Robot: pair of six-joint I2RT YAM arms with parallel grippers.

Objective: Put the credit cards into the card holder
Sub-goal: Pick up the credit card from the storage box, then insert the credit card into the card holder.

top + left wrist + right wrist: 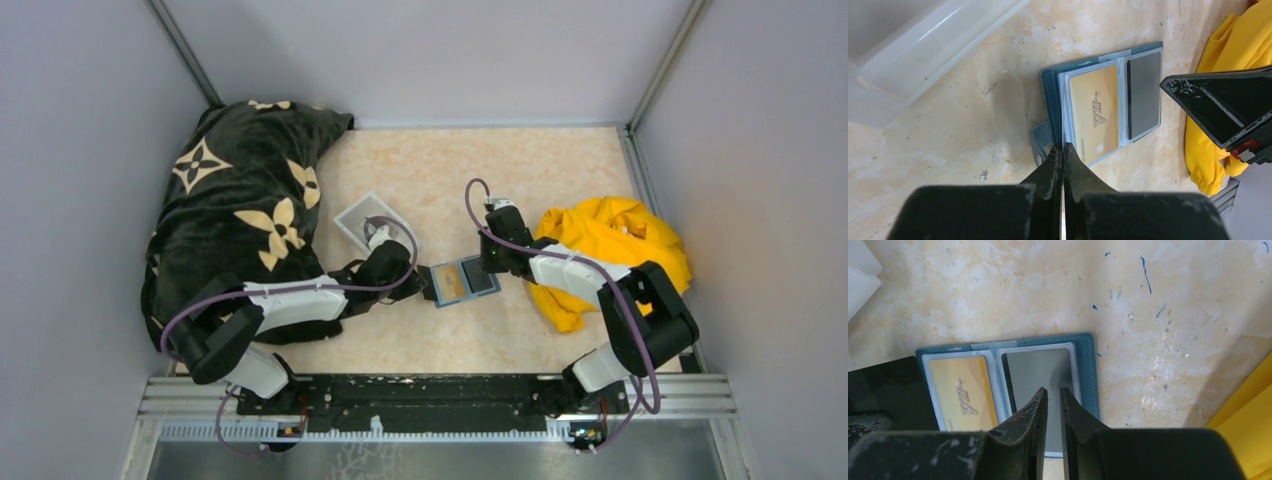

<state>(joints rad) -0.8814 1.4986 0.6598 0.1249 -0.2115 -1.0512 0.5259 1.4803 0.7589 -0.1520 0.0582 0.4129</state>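
The teal card holder lies open on the table between the two arms. A yellow credit card sits in its left clear pocket and a grey one in its right pocket. My left gripper is at the holder's left edge, shut on a thin clear sleeve page that stands on edge. Over the grey card's near half hovers my right gripper; its jaws stand a narrow gap apart with nothing between them.
A clear-white plastic tray sits behind the left gripper. A yellow garment is heaped to the right of the holder, under the right arm. A black patterned blanket covers the table's left side.
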